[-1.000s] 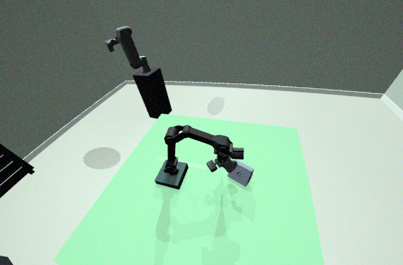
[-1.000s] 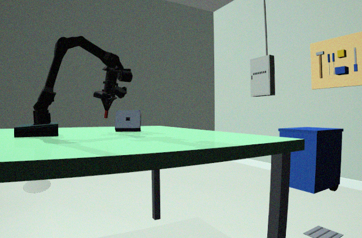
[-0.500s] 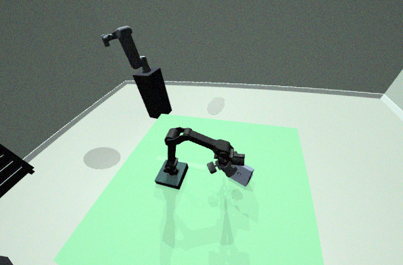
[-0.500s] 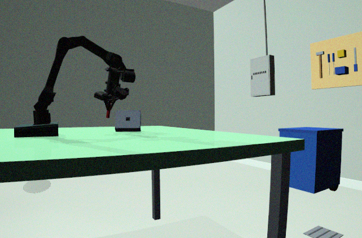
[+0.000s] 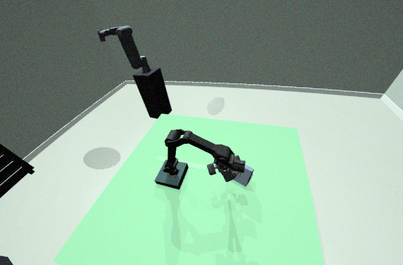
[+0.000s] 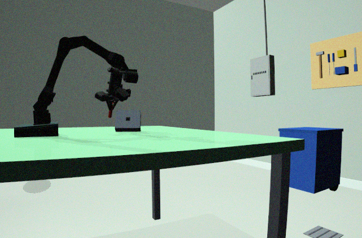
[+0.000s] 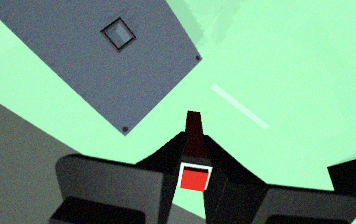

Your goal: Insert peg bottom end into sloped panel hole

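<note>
The red square peg (image 6: 110, 113) (image 7: 195, 180) is held in the air, its lower end pointing down and slightly tilted in the exterior view. My gripper (image 6: 111, 105) (image 7: 193, 138) is shut on it. The grey-blue sloped panel (image 5: 246, 179) (image 6: 133, 123) (image 7: 75, 65) stands on the table beside the peg. Its square hole (image 6: 127, 119) (image 7: 119, 34) shows turned like a diamond in the wrist view. The peg is outside the hole, left of the panel in the exterior view. In the top view the arm covers the peg and part of the panel.
The green table (image 5: 282, 204) (image 6: 188, 141) carries the arm's dark base (image 5: 171, 176) (image 6: 36, 131). A second arm on a black pedestal (image 5: 153, 94) stands beyond the table. A blue cabinet (image 6: 302, 161) stands behind the table at the right in the exterior view.
</note>
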Robot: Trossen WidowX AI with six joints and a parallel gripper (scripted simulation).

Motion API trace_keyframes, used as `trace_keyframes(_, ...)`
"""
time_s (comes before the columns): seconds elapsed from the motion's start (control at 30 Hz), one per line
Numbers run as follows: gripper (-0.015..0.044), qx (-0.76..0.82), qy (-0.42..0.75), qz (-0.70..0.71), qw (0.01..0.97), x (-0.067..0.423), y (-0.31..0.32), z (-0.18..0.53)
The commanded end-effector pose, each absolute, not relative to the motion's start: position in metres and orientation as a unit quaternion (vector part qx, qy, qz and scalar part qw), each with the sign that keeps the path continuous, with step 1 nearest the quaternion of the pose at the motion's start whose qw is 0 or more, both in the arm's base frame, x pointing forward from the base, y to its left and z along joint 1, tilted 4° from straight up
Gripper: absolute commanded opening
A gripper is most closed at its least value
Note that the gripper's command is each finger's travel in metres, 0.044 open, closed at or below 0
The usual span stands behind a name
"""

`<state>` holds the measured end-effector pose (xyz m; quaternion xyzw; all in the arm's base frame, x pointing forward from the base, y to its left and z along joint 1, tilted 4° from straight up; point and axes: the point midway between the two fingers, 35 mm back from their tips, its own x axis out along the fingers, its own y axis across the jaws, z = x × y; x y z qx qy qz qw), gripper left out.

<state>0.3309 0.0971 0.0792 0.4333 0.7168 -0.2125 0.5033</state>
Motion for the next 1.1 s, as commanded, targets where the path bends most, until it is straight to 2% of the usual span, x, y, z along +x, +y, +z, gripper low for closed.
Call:
trace_keyframes(0.0,0.0000,0.451,0.713,-0.217,0.491,0.334,0.094,0.079)
trace_keyframes(1.07,0.0000,0.577,0.677,-0.245,0.387,0.353,0.062,0.082)
